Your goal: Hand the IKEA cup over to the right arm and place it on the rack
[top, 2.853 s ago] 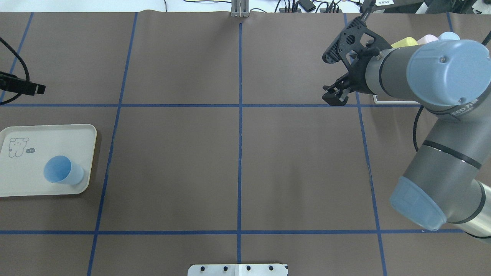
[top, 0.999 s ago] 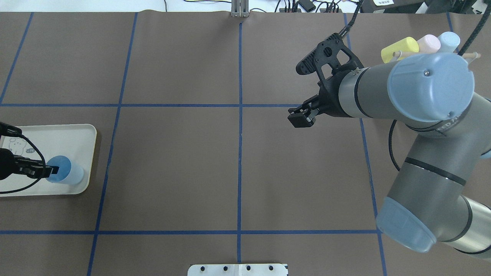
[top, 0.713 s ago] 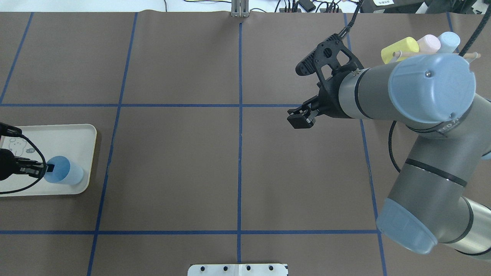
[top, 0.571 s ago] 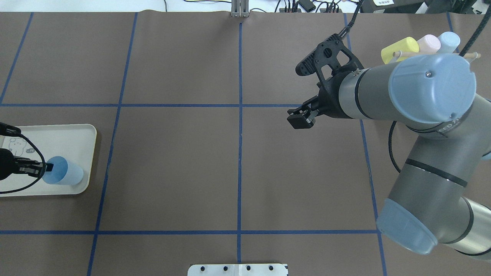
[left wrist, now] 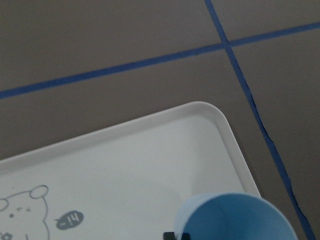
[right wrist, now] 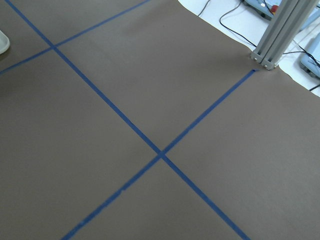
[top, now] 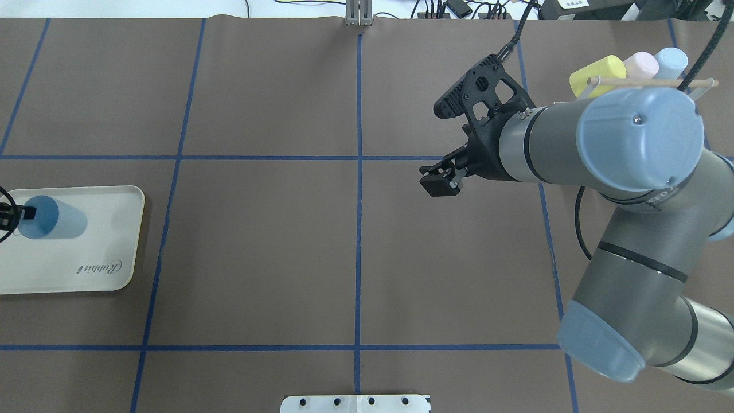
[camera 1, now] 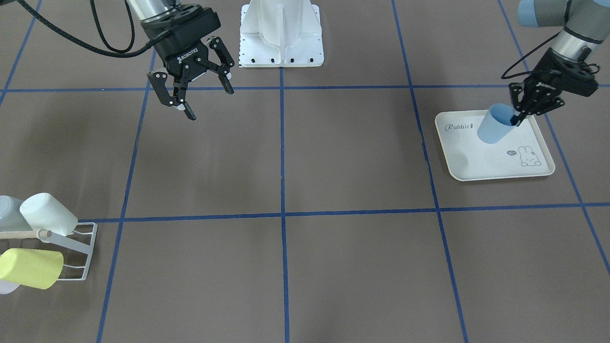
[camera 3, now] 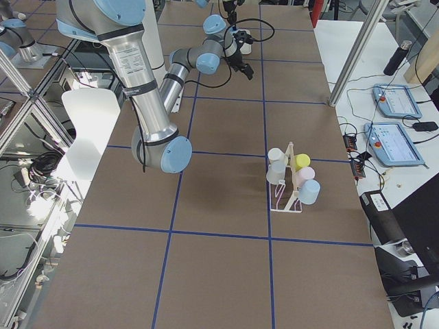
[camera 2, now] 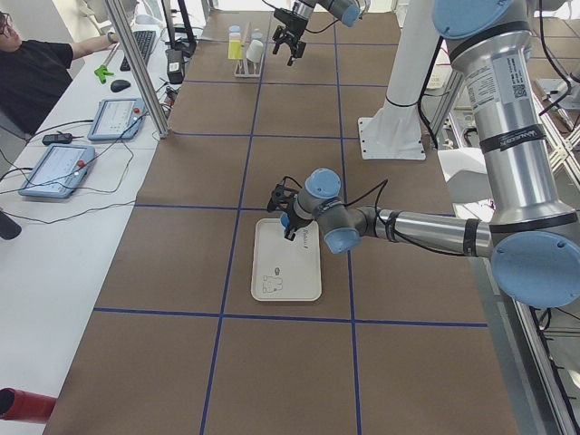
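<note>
**A:** What lies around the work?

**B:** A brown table mat [camera 1: 333, 157] ruled with blue tape lines. At the robot's left end sits a cream rounded-corner tray [camera 1: 491, 159] with a rabbit drawing and the word "Rabbit". At the right end stands the white wire rack [camera 1: 85, 257] with a light wooden rod [top: 648, 83] through it. A yellow cup [camera 1: 31, 269], a white cup [camera 1: 47, 214], a pink cup [top: 639, 64] and a light blue cup [top: 672, 57] hang on it. From overhead, the right arm's wrist covers part of the rack.

**A:** And the arms?

**B:** The left arm reaches low over the tray. The left gripper [camera 1: 516, 119] angles down with one finger inside the cup's mouth and one outside, pinched on the wall at the rim. The right arm stretches toward the table's middle. The right gripper [camera 1: 209, 101] hangs above the mat near the white pedestal base [camera 1: 281, 33], fingers spread wide with nothing between them.

**A:** The cup itself?

**B:** It is a pale blue plastic cup [camera 1: 494, 126], plain, tapered and without a handle. It is held tilted above the tray, with its mouth toward the left gripper. Its base seems clear of the tray surface. It is well apart from the rack.
</note>
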{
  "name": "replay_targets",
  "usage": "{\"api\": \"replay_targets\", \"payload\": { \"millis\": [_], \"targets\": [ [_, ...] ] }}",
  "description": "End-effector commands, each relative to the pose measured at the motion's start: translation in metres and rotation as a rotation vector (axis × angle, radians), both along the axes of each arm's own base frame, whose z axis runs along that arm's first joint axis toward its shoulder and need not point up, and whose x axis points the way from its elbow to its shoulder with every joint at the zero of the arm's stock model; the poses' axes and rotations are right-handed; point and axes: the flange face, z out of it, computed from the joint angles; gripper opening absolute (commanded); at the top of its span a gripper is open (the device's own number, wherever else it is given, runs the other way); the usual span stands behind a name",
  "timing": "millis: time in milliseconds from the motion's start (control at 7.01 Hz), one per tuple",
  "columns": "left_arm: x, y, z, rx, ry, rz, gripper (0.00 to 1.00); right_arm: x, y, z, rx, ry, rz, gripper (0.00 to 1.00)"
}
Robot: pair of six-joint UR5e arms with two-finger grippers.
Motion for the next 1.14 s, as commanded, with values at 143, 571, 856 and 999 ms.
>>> {"api": "replay_targets", "payload": {
  "millis": [143,571,856,999],
  "targets": [
    [-0.006,-0.063,-0.105,-0.017,0.208,0.051,0.00,-0.045,-0.002,0.020,0.169,-0.249,-0.044,0.99],
    [0.026,-0.095,-0.261,-0.240,0.547,0.032,0.00,-0.071,0.004,0.054,0.413,-0.406,-0.076,0.99],
    [0.114,-0.052,-0.314,-0.300,0.672,0.219,0.00,-0.075,0.008,0.059,0.480,-0.463,-0.069,0.99],
    [0.147,-0.040,-0.337,-0.317,0.735,0.246,0.00,-0.075,0.009,0.054,0.493,-0.474,-0.053,0.99]
  ]
}}
